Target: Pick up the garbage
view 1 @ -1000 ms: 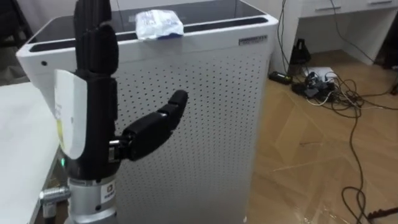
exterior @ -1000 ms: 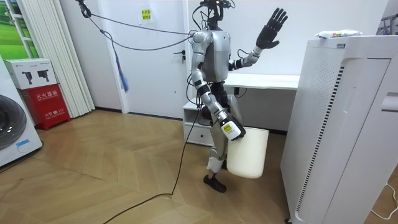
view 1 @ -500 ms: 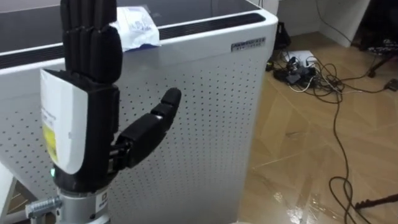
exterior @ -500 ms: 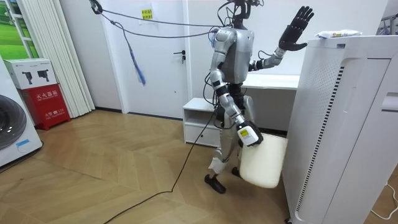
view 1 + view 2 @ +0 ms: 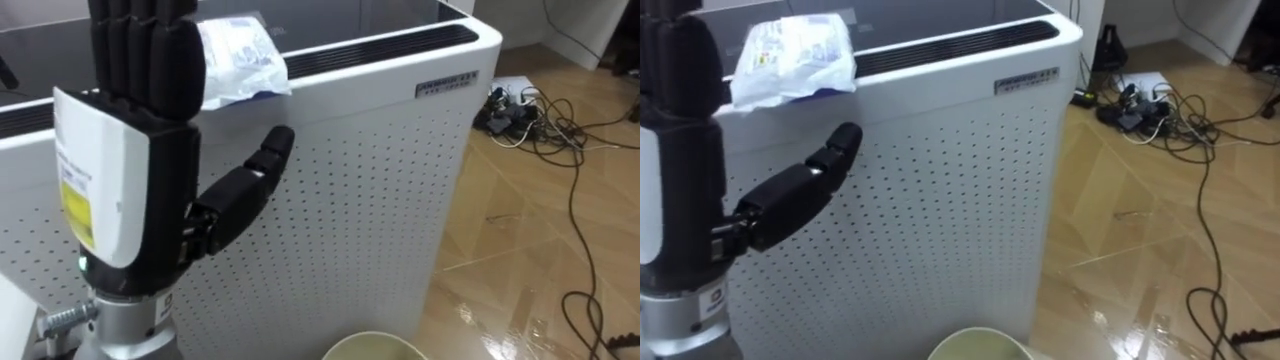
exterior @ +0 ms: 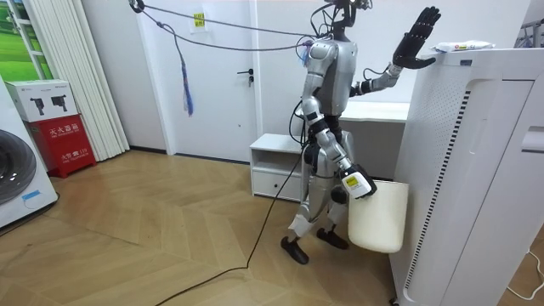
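One wrapper [image 5: 240, 62] lies atop the white cabinet [image 5: 350, 200], so I hold my left hand [image 5: 165, 190] high before it, fingers straight together, thumb apart, to reach over.

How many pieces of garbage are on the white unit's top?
1: a crumpled wrapper near the unit's front edge, behind the raised left hand; the hand may hide more.
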You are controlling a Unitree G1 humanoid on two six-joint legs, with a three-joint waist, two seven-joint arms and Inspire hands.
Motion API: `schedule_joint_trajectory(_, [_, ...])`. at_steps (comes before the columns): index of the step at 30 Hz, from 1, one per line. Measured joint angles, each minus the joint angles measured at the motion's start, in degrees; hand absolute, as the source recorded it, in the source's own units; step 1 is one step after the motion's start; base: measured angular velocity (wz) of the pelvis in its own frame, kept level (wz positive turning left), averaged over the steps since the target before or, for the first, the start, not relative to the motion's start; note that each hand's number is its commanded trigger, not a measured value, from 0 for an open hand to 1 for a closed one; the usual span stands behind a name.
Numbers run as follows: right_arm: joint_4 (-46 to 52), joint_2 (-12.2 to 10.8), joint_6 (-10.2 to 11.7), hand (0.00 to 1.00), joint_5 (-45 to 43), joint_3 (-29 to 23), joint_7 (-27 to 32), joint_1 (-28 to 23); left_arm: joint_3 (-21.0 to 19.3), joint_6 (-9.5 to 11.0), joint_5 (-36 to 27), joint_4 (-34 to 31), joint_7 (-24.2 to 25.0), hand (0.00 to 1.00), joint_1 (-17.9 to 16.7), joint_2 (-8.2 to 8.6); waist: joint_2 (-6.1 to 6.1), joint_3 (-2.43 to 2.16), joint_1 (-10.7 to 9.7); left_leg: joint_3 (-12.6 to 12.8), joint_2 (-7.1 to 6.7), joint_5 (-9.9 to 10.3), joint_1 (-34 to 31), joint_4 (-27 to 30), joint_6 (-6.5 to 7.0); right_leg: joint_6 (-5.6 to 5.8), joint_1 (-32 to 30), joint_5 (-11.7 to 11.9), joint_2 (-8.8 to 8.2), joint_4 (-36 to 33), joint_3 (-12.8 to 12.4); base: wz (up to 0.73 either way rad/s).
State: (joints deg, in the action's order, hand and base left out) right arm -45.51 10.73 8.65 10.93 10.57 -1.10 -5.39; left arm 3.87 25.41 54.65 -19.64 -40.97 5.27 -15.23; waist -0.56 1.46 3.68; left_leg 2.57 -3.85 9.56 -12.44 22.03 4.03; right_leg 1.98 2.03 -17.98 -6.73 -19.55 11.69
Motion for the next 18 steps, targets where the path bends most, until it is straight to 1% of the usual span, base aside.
schedule_joint_trajectory(2, [-1.2,0.1,0.0,1.00,0.0,0.7,-0.8,0.6,-0.8,-0.2,0.0,0.0,-0.2,0.00,0.2,-0.03,0.03,0.00,0.1,-0.1,-0.11,-0.1,-0.3,-0.2,0.13,0.49,0.3,0.3,0.05,1.5,0.4,0.00])
schedule_joint_trajectory(3, [-1.9,0.1,0.0,1.00,0.0,0.8,-1.4,0.6,-1.0,-0.5,0.0,0.0,-0.2,0.00,0.2,-0.04,0.01,-0.01,0.4,-0.2,-0.20,-0.2,-0.4,-0.4,0.20,0.83,0.7,0.5,0.04,2.4,1.3,0.04])
schedule_joint_trajectory(4, [-2.3,0.2,0.0,1.00,0.0,0.8,-1.7,0.6,-0.9,-0.5,0.0,0.0,-0.1,0.00,0.2,-0.05,0.01,-0.03,0.6,-0.4,-0.27,-0.2,-0.4,-0.4,0.19,0.92,1.0,0.5,0.08,3.0,1.4,0.00])
schedule_joint_trajectory(5, [-3.1,0.3,-0.1,1.00,0.0,0.8,-2.2,0.7,-1.0,-0.5,0.1,-0.1,-0.1,0.00,0.2,-0.09,-0.10,-0.13,1.4,-0.7,-0.41,-0.3,-0.5,-0.5,0.12,0.89,1.0,0.6,0.11,3.4,1.5,0.10])
schedule_joint_trajectory(6, [-3.2,0.5,-0.4,1.00,0.0,0.8,-2.3,0.7,-1.0,-0.5,0.1,-0.4,0.0,0.00,0.2,-0.36,-0.26,-0.25,1.7,-1.5,-0.70,-0.7,-0.8,-0.8,0.11,0.86,1.0,0.7,0.07,3.7,2.2,0.14])
schedule_joint_trajectory(7, [-3.2,0.5,-0.6,1.00,0.0,0.8,-2.3,0.8,-1.0,-0.5,0.1,-0.6,0.0,0.00,0.1,-0.58,-0.25,-0.25,1.8,-1.7,-0.81,-1.0,-0.8,-1.2,0.09,0.83,1.0,0.7,-0.01,3.8,2.6,0.24])
schedule_joint_trajectory(9, [-3.2,0.6,-0.8,1.00,-0.4,0.8,-2.4,1.1,-1.1,-0.7,0.6,-1.6,0.3,0.00,0.0,-1.55,-0.09,-0.33,2.9,-2.3,-1.01,-2.0,-0.8,-2.4,-0.05,0.69,0.8,0.9,-0.07,4.1,3.6,0.21])
schedule_joint_trajectory(12, [-3.3,0.8,-0.8,1.00,-1.1,1.4,-3.0,1.2,-1.5,-1.4,2.6,-3.2,0.4,0.00,-0.3,-2.01,0.21,-0.54,3.5,-3.6,-1.25,-2.6,-0.8,-2.8,-0.40,0.52,1.4,1.1,0.10,4.8,5.0,0.23])
schedule_joint_trajectory(14, [-3.3,0.7,-0.8,1.00,-1.4,1.7,-2.9,1.3,-1.5,-1.7,3.1,-3.6,0.5,0.00,-0.3,-2.05,0.24,-0.58,3.8,-4.5,-1.51,-2.8,-0.8,-2.8,-0.55,0.43,2.0,1.1,0.25,5.1,6.0,0.23])
schedule_joint_trajectory(17, [-3.3,1.1,-0.8,1.00,-2.4,2.1,-2.9,1.3,-1.5,-1.8,3.5,-3.9,1.0,0.00,-1.2,-2.04,0.35,-0.85,4.2,-5.4,-1.81,-3.0,-0.6,-2.8,-0.66,0.40,2.8,1.1,0.37,5.7,6.9,0.17])
schedule_joint_trajectory(18, [-3.3,1.3,-0.8,1.00,-2.5,2.1,-2.9,1.4,-1.5,-1.9,3.5,-3.9,1.5,0.13,-1.4,-2.05,0.44,-1.00,4.5,-5.8,-1.92,-3.0,-0.6,-2.8,-0.68,0.39,3.0,1.1,0.39,5.8,7.2,0.17])
